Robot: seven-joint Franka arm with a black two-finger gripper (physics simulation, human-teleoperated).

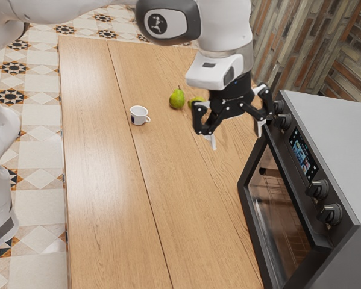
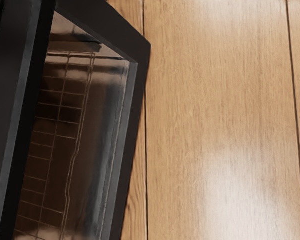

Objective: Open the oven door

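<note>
exterior view: one arm [image 1: 195,24] reaches in over one wooden counter [image 1: 108,180] and carries one black pincer [image 1: 235,139]. its two fingers are spread wide, with nothing pinched between them. one finger appears at the far front corner of one oven [image 1: 337,132], and i cannot tell whether it touches; the other finger hangs over the wood.

the oven sits at the exterior view's right, with one oven door [image 1: 251,212] on its front, below the control panel [image 1: 299,141]. the door has one glass window [image 1: 279,208]; i cannot tell whether the door is fully closed. the panel bears four knobs [image 1: 317,189], two toward the pincer and two toward the other end, with one lit display [image 1: 302,155] between the pairs.

on the counter are two green pears, one pear [image 1: 177,98] in plain sight and a second pear [image 1: 196,101] partly behind the pincer, near it. one white cup [image 1: 139,114] with one handle is upright near them, at the exterior view's left of both.

in the wrist view, the door's dark frame is beside the counter's wood, wire racks [image 2: 61,107] show at the window, and two long dark seams [image 2: 145,150] cross the wood.
</note>
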